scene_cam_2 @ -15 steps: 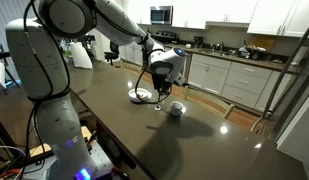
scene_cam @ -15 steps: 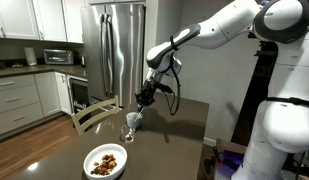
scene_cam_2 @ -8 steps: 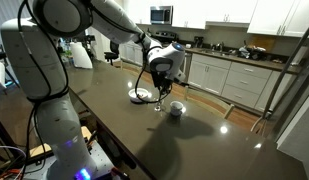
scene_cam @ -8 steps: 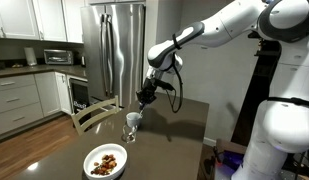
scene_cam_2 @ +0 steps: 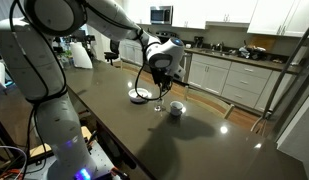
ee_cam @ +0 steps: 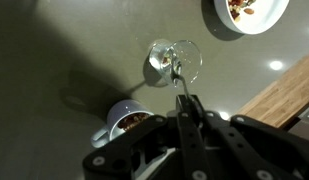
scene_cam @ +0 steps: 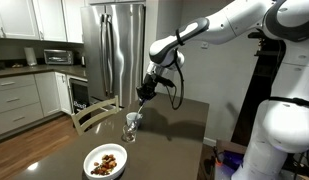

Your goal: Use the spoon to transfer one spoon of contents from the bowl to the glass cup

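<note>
The white bowl (scene_cam: 105, 170) holds brown, chunky contents (scene_cam: 107, 159) at the table's near end. In the wrist view the bowl (ee_cam: 256, 20) sits at the top edge. The clear glass cup (scene_cam: 132, 126) stands beyond it, and shows in the wrist view (ee_cam: 178, 58) too. My gripper (scene_cam: 143, 98) hangs above the cup, shut on the thin silvery spoon (ee_cam: 179, 82). The spoon points down with its tip at the cup's mouth. I cannot tell whether the spoon carries anything. The gripper also shows in an exterior view (scene_cam_2: 159, 88) and in the wrist view (ee_cam: 184, 105).
A small whitish mug (ee_cam: 122, 118) with brown pieces inside stands beside the glass cup, also in an exterior view (scene_cam_2: 176, 109). The dark table (scene_cam: 169, 150) has a wooden chair (scene_cam: 94, 112) at its side. A steel fridge (scene_cam: 114, 50) stands behind.
My gripper has risen a little with the spoon, staying over the glass cup. The bowl, the cup and the mug have not moved.
</note>
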Controlling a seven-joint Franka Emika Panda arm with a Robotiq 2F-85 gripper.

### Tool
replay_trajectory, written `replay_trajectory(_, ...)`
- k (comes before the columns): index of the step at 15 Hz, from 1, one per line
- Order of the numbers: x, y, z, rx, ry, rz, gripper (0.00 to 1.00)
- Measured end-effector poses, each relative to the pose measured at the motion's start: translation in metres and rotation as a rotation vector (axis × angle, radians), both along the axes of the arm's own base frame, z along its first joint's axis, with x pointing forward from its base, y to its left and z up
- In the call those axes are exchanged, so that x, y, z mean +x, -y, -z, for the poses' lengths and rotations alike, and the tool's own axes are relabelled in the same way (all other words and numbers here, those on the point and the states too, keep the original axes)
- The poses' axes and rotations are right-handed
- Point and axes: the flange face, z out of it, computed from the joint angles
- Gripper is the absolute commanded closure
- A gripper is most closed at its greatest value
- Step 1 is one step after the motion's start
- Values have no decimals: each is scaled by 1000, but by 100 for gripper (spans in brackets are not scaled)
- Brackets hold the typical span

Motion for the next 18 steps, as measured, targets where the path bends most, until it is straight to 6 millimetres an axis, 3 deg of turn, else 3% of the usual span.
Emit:
replay_trajectory(9,-3,-3,-25,-12,45,-9,96)
replay_trajectory(14,-4,-5,-26,-12,47,-14,96)
replay_trajectory(18,-4,-18,-24,-10,42,-39,96)
